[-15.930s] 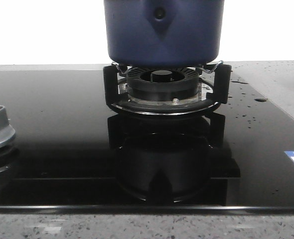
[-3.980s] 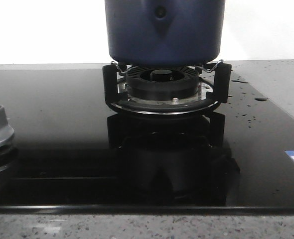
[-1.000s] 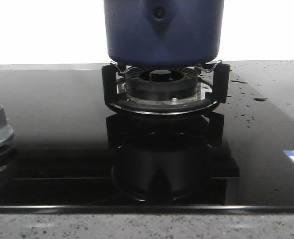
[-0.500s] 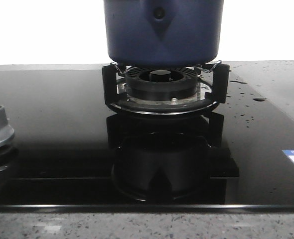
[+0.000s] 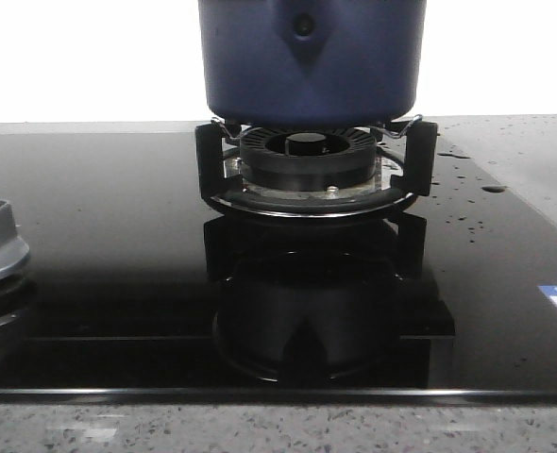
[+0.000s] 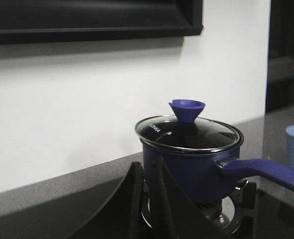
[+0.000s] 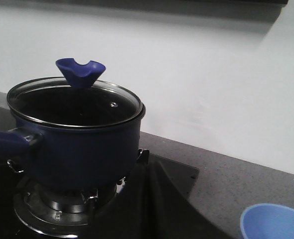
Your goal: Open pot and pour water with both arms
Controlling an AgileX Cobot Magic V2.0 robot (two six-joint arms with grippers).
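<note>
Navy pot [image 5: 311,58]: you see it top centre, on the burner [image 5: 307,165].
Lid [image 7: 74,101]: on.
Hands: apart.

I see the pot [image 7: 82,152] sitting on the burner [image 7: 52,209], its glass lid [image 7: 74,102] on, blue knob [image 7: 80,72] upright; a light-blue cup [image 7: 272,221] stands well apart on the counter [image 7: 226,184].

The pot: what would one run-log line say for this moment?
pot: on burner | lid: on | blue cup: beside stove | pincers: none touching the pot
</note>
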